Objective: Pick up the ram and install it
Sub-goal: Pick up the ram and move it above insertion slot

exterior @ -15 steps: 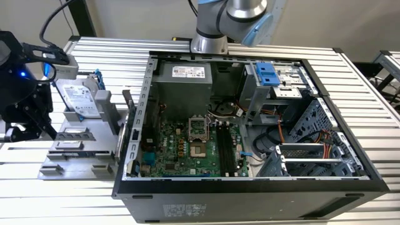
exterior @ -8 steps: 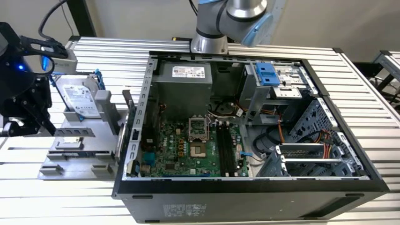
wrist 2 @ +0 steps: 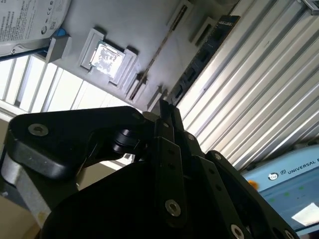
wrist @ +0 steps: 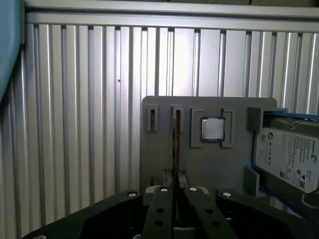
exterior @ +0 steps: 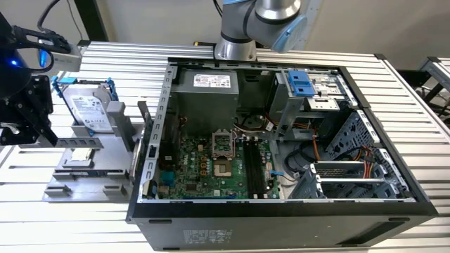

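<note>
My gripper (wrist: 177,191) hangs over the gray fixture (wrist: 159,159). It is clenched.

The ram (wrist: 175,144) is held on its long edge between my fingers, above the fixture. In the first wrist view it is a thin dark line running straight toward my gripper. Its near end is gripped between my fingers. In the second wrist view the ram (wrist 2: 158,52) shows its dark flat side, leading toward my gripper.

A square silver processor chip (wrist: 213,129) sits in a recess of the fixture. The hard drive (wrist: 291,159), with its white label, stands beyond the chip.

In the exterior view the fixture sits at the left middle of the frame on the slatted aluminium table (exterior: 422,89), just beside the open computer case (exterior: 281,216). My gripper's dark body is at the far left edge of that frame.

The case takes the centre of the frame. Its green motherboard (exterior: 204,168) lies in the lower left of the case, and the black memory slots (exterior: 256,168) run along the board's right side. The base of my arm (exterior: 243,31) rises at the top centre of the frame, behind the case.
</note>
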`<state>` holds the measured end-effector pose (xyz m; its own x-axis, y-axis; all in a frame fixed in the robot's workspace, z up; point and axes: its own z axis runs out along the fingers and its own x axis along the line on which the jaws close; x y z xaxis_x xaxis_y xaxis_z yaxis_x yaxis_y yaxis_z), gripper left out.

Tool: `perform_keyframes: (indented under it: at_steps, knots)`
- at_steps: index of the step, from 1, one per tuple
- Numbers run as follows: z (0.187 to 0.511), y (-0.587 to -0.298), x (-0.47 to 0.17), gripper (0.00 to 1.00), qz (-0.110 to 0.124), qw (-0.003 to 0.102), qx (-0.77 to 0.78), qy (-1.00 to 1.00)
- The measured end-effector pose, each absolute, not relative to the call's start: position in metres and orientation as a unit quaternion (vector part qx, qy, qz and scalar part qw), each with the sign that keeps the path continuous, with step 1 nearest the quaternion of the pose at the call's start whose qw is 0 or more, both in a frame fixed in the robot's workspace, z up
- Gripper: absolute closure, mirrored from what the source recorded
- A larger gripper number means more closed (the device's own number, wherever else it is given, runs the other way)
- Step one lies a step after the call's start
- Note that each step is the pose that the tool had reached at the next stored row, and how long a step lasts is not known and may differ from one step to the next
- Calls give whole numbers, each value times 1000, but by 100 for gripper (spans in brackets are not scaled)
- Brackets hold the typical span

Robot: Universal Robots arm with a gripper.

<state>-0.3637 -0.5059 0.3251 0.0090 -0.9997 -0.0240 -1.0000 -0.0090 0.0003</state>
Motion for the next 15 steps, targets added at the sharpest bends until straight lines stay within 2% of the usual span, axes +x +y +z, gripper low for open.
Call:
perform_keyframes:
  at_steps: [15]
  knots:
    - [350, -506, -364, 100, 9, 8, -710, 704]
